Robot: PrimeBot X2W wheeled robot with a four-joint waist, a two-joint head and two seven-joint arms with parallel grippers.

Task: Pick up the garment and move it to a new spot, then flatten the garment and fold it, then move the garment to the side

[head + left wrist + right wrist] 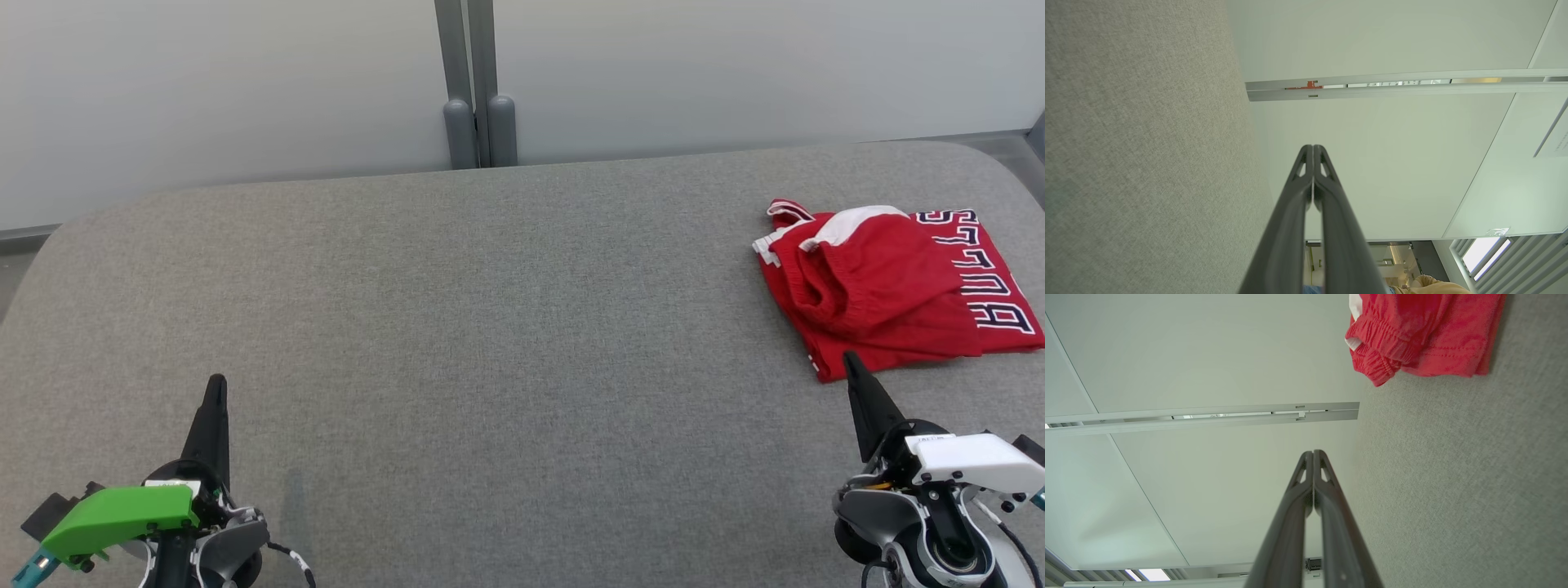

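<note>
Right hand (853, 363), fingers pressed together and empty, sits low right. The garment (882, 286) lies just ahead of its tip, by the counter's (490, 327) right edge. Left hand (216, 384), equally closed, is well apart across the grey felt-like top. Soft red shorts, loosely folded, have a gathered elastic waistband, white trim and navy lettering, with the long axis roughly crosswise. I judge the right arm nearer.

The garment (882, 302) is bright red with white trim and dark navy, white-edged lettering; the tabletop (490, 343) is a flecked mid-grey weave; the left hand (216, 384) has black fingers and a green cover; the right hand (851, 361), black with white.
</note>
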